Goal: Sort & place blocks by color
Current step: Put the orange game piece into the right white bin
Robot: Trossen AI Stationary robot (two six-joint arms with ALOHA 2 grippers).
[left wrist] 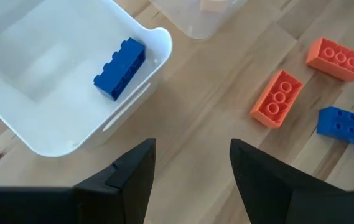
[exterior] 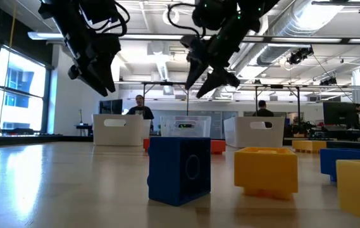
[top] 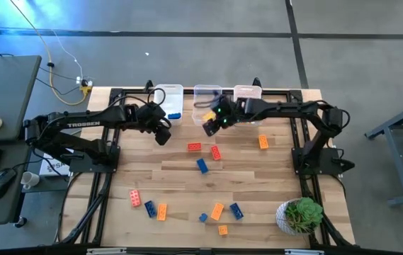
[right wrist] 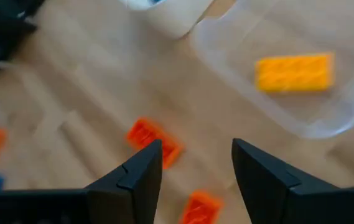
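At the upper middle of the high view the right pincer (top: 209,125) hangs released and empty at the near edge of the middle clear bin (top: 206,93), where a yellow block (right wrist: 293,71) lies just beyond its fingertips. The left pincer (top: 163,134) is likewise spread with nothing between its fingers, just below the left bin (top: 168,90) that holds a blue block (left wrist: 119,68). The other blocks (top: 202,165) lie scattered on the tabletop (top: 258,184): red ones just below the pincers with a blue one beside them, an orange one below the right bin, the rest toward the lower edge.
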